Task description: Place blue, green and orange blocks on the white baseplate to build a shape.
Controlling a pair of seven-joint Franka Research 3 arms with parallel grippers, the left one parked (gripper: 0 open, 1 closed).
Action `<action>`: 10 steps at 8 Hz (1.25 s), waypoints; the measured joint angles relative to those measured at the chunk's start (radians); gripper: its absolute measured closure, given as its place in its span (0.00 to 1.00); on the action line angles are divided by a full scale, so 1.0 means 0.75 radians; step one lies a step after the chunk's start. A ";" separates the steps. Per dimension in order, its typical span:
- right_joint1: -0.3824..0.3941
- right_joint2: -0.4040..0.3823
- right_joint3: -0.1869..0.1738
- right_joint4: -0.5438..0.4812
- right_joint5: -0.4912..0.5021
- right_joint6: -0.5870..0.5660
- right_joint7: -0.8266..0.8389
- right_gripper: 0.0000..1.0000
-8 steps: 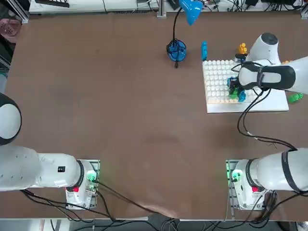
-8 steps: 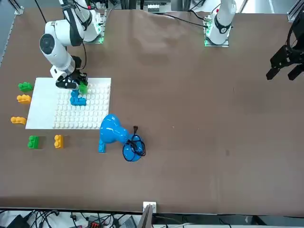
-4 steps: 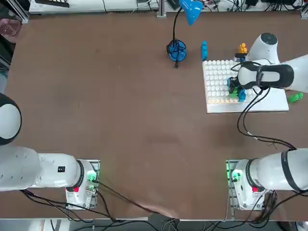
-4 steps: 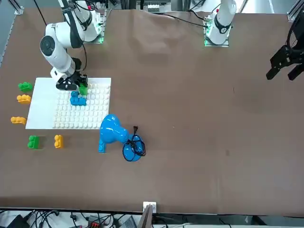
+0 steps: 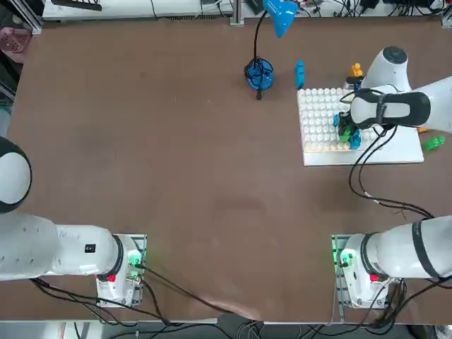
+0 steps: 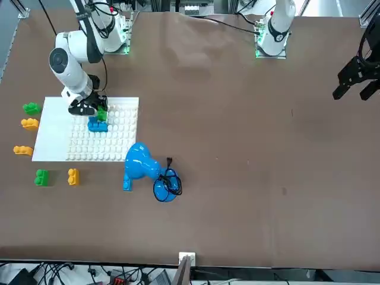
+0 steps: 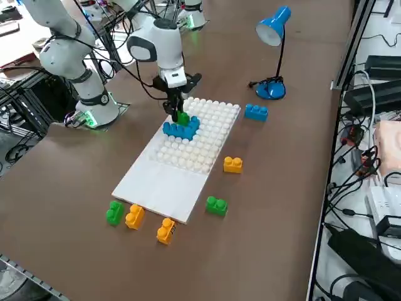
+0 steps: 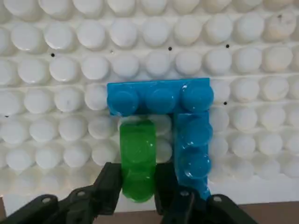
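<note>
Tool (image 8: 138, 196) clamped on unmarked green block (image 8: 137, 158) beside blue blocks (image 8: 187, 121) above white baseplate (image 8: 56, 70)

Glossy green plastic brick (image 8: 137, 161) pinched in matt black pincer (image 8: 138, 190), beside glossy blue plastic bricks (image 8: 187, 121) on white studded plastic baseplate (image 8: 56, 70) with soft sheen; matt brown surface (image 5: 176, 155) beneath the baseplate.

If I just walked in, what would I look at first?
Probably the right pincer, shut on a bright green block over the white baseplate, right beside an L of blue blocks already stuck on it. Next, the blue desk lamp standing off the plate's far end, and spare green and orange blocks scattered around the plate.
</note>
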 joint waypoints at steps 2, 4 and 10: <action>-0.002 0.032 0.001 0.027 0.000 -0.010 0.000 0.63; 0.000 0.035 0.002 0.030 0.000 -0.013 0.000 0.63; 0.030 0.047 0.014 0.041 0.000 -0.015 0.001 0.63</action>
